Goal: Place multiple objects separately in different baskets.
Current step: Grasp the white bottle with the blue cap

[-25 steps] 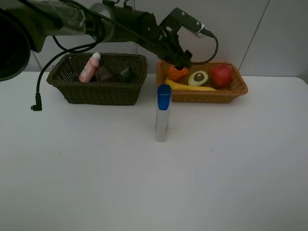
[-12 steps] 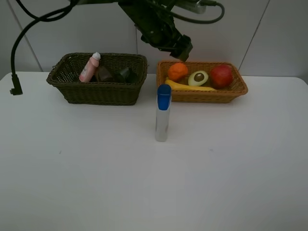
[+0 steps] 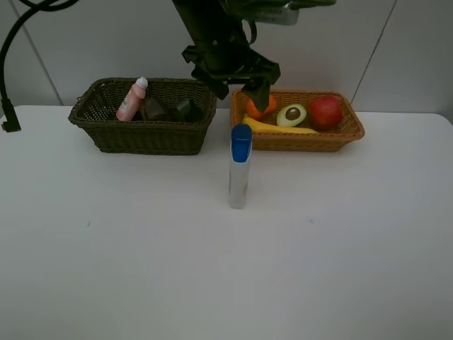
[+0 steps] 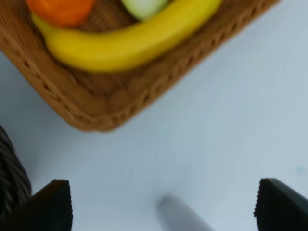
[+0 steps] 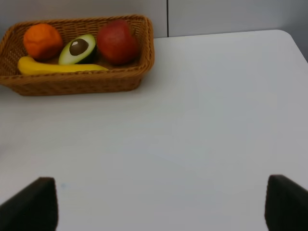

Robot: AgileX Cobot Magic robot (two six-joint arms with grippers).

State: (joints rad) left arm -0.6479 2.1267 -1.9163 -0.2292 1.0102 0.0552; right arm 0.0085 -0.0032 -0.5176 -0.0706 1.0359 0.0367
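Nearest on the white table (image 3: pixel 141 269), a silver tube (image 3: pixel 239 170) with a blue cap stands upright, alone. Behind it, the left gripper (image 3: pixel 241 88) hangs near the left end of the tan basket, jaws spread wide, holding nothing. Dark basket (image 3: pixel 145 134) holds a pink bottle (image 3: pixel 132 99) and dark items. Tan basket (image 3: pixel 311 138) holds banana (image 3: pixel 279 127), orange (image 5: pixel 43 41), avocado half (image 3: pixel 291 114), apple (image 3: pixel 325 111). Right gripper (image 5: pixel 161 207): fingertips far apart, empty.

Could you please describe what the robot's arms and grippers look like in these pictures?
The left arm is black with a dark greenish sheen, and a black cable with a plug hangs beside it. The left gripper has black, finely ribbed fingers. The right gripper's fingers are black too.
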